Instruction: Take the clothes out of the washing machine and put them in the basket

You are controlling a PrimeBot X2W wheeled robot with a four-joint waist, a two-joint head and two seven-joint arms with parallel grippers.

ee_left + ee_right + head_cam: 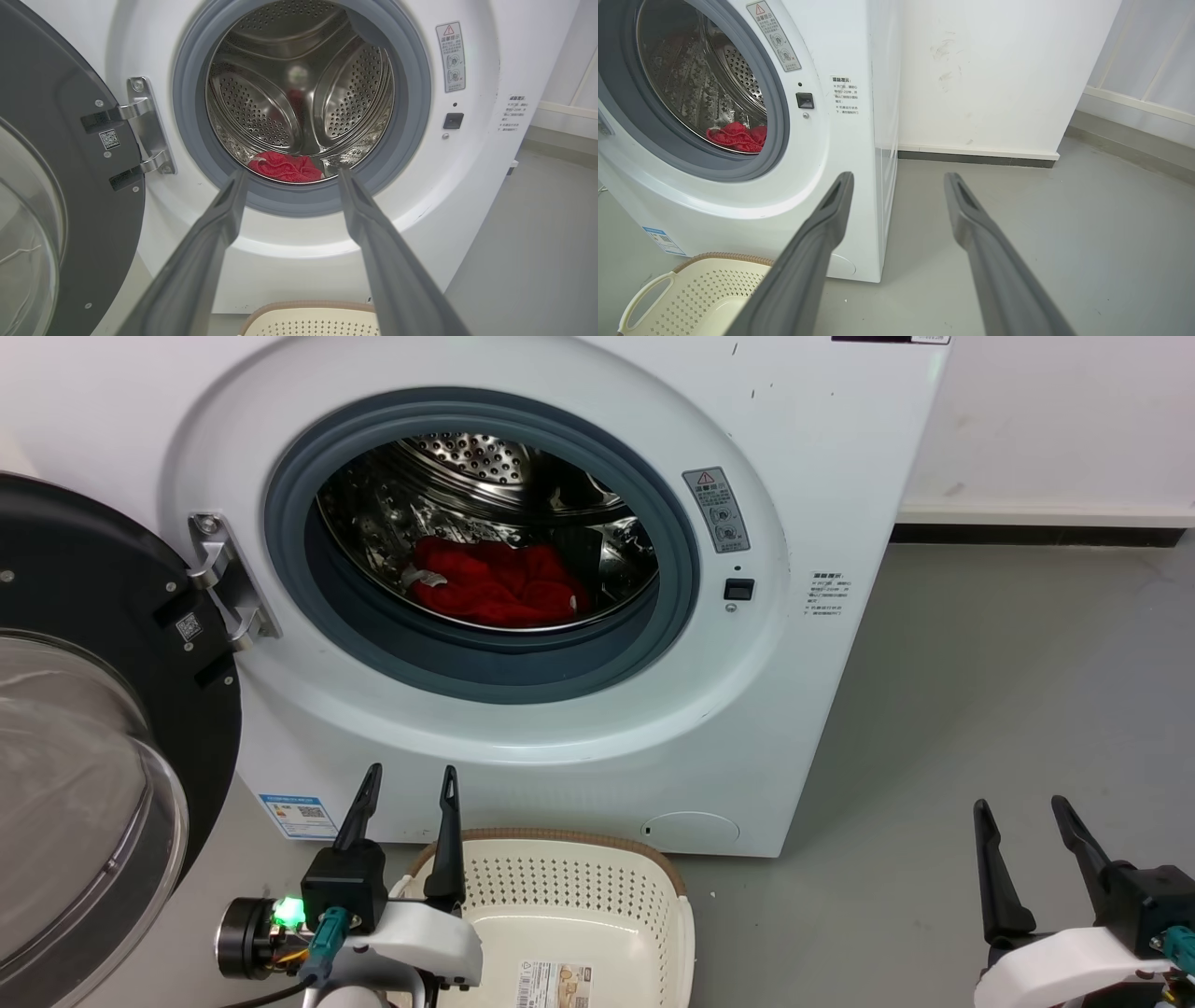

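Note:
Red clothes [495,581] lie bunched at the bottom of the steel drum of the white washing machine [822,476], also seen as clothes [286,166] and clothes [737,136]. The cream basket [569,887] stands on the floor in front of the machine, with nothing in it but a paper label. My left gripper [411,782] is open, low in front of the machine beside the basket's left edge, pointing at the drum opening [299,93]. My right gripper [1018,807] is open over the floor, right of the machine, holding nothing.
The machine's dark glass door [84,728] stands swung open at the left, close to my left arm. Grey floor [980,691] stretches to the right of the machine up to a white wall [994,70] with a dark skirting.

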